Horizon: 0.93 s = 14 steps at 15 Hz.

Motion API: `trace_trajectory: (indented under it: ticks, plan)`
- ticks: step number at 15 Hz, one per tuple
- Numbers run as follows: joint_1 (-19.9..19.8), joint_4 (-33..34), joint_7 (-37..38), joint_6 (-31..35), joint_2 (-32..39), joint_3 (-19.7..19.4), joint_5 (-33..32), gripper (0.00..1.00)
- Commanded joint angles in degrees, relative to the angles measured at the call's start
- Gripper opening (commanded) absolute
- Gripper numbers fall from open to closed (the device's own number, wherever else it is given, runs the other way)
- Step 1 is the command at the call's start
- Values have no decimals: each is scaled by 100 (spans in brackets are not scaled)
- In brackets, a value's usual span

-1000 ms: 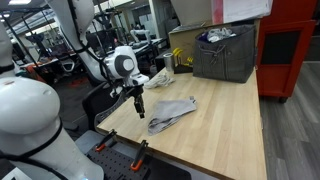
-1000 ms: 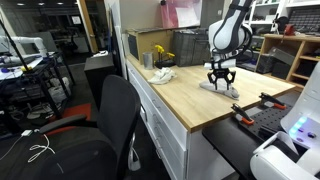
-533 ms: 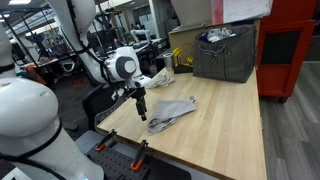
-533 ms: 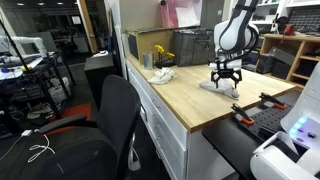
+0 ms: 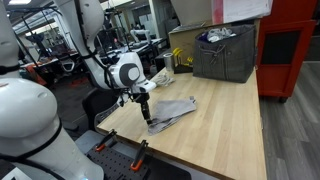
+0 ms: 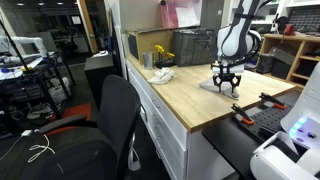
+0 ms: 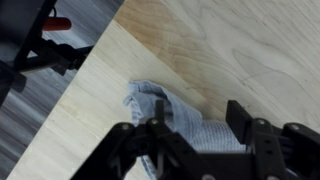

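Arm (image 5: 108, 62) comes in from the left in an exterior view and bends at the white wrist joint, so the last link points down at the table (image 5: 225, 125). In an exterior view from the other side of the arm, the arm (image 6: 238, 30) drops from the top of the frame, close to vertical.

Gripper (image 5: 146, 113) is low over the near left part of the table and slightly tilted. It sits at the left end of the cloth (image 5: 173, 110). Both exterior views put the gripper (image 6: 226, 89) right at the cloth (image 6: 210, 86); contact cannot be told from them.

In the wrist view the gripper (image 7: 197, 125) enters from the bottom. The jaws stand apart, partly open. The cloth (image 7: 165, 105) lies crumpled under and between the fingers (image 7: 240, 115). Nothing is clamped. Whether a fingertip presses the fabric cannot be told.

The cloth is grey, flat on the wood, and runs from the gripper toward the right and far side. It is near the table's left edge.

Surroundings:
- Grey bin (image 5: 225, 52) at the far end, well apart from the cloth.
- White rag (image 5: 160, 77) on the far left of the table.
- Chair (image 5: 98, 104) just off the left edge.
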Motion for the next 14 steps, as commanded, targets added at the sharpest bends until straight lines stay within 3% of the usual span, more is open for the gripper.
trace_trajectory:
  ticks: [1,6,10,11,13,14]
  plan:
    - [120,-78,-382,462,199,-197,161,35]
    - [521,-264,-544,803,232,-539,372,1]
    - [1084,-654,-524,979,-90,-1149,395,1]
    - [994,-266,-631,837,152,-1046,550,1]
    - [807,-265,-780,831,6,-902,780,1]
    - [796,-595,-850,962,-279,-932,850,1]
